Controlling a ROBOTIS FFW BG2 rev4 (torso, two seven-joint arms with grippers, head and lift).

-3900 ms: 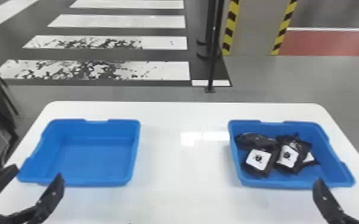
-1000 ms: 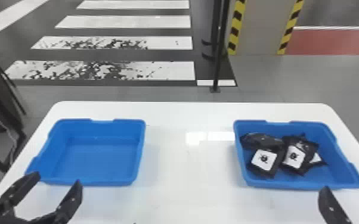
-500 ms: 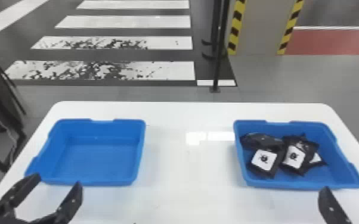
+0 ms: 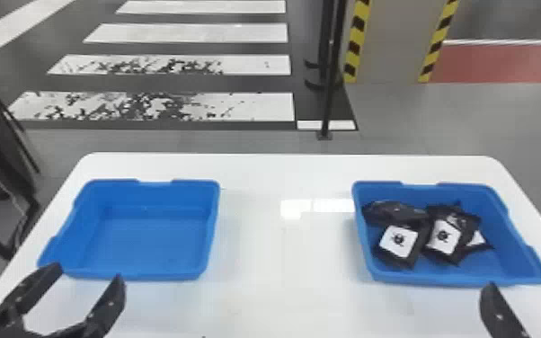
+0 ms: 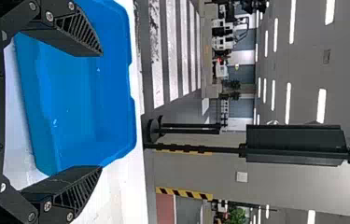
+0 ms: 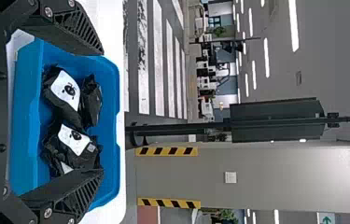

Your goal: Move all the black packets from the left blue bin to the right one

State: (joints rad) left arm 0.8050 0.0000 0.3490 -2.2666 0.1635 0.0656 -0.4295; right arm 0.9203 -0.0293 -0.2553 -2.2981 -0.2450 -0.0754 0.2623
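Currently the right gripper stands open, nothing between its fingers. From it, in the head view, black packets lie at 10 o'clock, heaped toward the 9 o'clock side of the right blue bin. Left gripper: open, unloaded; left blue bin at 1 to 2 o'clock, packets heaped together near 3 o'clock.

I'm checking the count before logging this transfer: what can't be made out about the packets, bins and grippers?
- Exact number of black packets: head view, they overlap in the right bin.
- Rightmost packet's full label: head view, the neighbouring packet covers part.
- Right gripper's outer finger: head view, cut off by the right edge.
- Left bin's near-left corner: head view, partly behind the left gripper.
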